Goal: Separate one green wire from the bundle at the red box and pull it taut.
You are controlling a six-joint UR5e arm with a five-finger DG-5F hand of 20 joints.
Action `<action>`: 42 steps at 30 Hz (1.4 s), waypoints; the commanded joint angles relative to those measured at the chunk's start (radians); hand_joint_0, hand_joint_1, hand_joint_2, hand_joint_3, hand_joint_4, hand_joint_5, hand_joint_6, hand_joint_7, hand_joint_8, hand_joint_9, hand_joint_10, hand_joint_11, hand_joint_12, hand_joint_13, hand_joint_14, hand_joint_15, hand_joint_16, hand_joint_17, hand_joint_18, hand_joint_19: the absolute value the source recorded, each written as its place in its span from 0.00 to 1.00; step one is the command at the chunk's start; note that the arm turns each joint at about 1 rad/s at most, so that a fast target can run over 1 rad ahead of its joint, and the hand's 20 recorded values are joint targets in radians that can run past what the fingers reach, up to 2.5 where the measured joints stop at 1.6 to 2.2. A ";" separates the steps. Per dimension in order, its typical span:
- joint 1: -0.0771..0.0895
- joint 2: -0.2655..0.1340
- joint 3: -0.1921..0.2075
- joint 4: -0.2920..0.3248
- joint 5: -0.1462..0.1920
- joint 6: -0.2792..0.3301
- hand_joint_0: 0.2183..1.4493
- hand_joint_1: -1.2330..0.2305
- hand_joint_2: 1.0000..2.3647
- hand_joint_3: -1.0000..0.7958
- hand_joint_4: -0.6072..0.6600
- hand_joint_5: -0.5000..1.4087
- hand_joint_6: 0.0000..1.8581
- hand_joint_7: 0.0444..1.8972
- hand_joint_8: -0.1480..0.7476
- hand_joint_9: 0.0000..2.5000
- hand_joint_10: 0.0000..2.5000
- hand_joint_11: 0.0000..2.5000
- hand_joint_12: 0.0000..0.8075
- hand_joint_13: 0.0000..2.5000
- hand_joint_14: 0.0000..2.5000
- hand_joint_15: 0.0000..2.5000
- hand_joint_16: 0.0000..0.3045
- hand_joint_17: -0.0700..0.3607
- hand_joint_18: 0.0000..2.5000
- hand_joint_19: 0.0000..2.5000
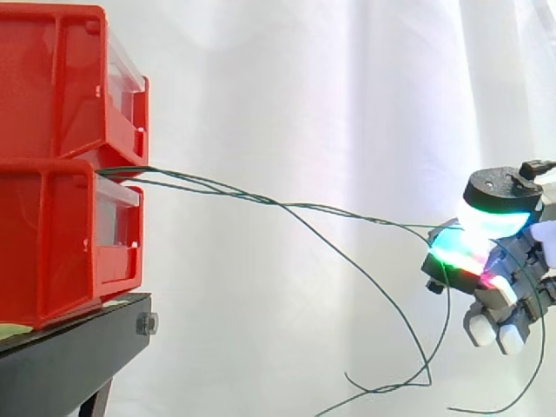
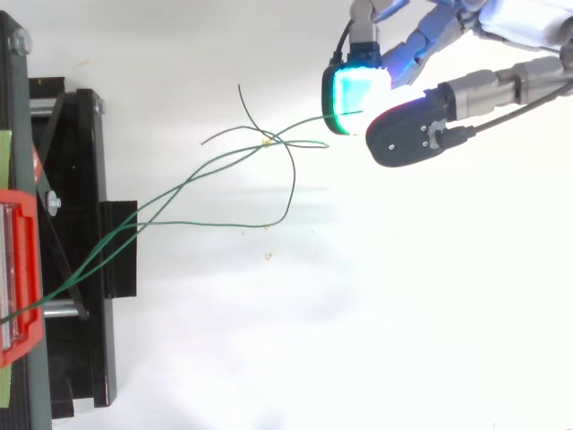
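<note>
Several thin green wires [image 1: 122, 171] come out between the two stacked red boxes [image 1: 61, 234] at the left and fan out to the right. One green wire [image 1: 347, 214] runs in a shallow curve to my hand [image 1: 512, 269] at the right edge. The hand is shut on this wire [image 2: 304, 123], pinching it partway along between a cyan-glowing fingertip [image 2: 354, 94] and the dark thumb [image 2: 407, 136]. The other wires [image 2: 215, 224] hang slack, and in the side view they droop and curl below and left of the hand.
The red boxes stand on a black stand [image 1: 69, 356] with a bolt at its front edge. A white curtain hangs behind. The loose wire ends [image 2: 246, 103] cross each other just left of the hand.
</note>
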 commanded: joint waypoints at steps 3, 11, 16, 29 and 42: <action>0.000 0.000 0.000 0.000 0.001 0.000 0.29 0.34 0.01 0.51 0.51 0.19 0.49 0.59 0.55 0.41 0.01 0.37 0.47 0.31 0.01 0.20 0.19 0.46 0.33 0.17; 0.000 0.000 0.000 0.000 0.000 0.000 0.29 0.34 0.01 0.51 0.51 0.20 0.49 0.58 0.56 0.42 0.01 0.36 0.48 0.32 0.01 0.20 0.19 0.46 0.33 0.18; 0.000 0.000 0.000 0.000 0.000 0.000 0.30 0.33 0.01 0.51 0.51 0.20 0.49 0.58 0.56 0.42 0.01 0.36 0.48 0.32 0.01 0.20 0.19 0.46 0.34 0.17; 0.000 0.000 0.000 0.000 0.000 0.000 0.29 0.34 0.01 0.51 0.52 0.20 0.49 0.59 0.56 0.42 0.01 0.37 0.48 0.32 0.01 0.20 0.19 0.46 0.33 0.17; 0.000 0.000 0.000 0.000 0.000 0.000 0.29 0.34 0.01 0.51 0.51 0.20 0.49 0.58 0.56 0.42 0.00 0.37 0.47 0.32 0.01 0.20 0.19 0.46 0.33 0.17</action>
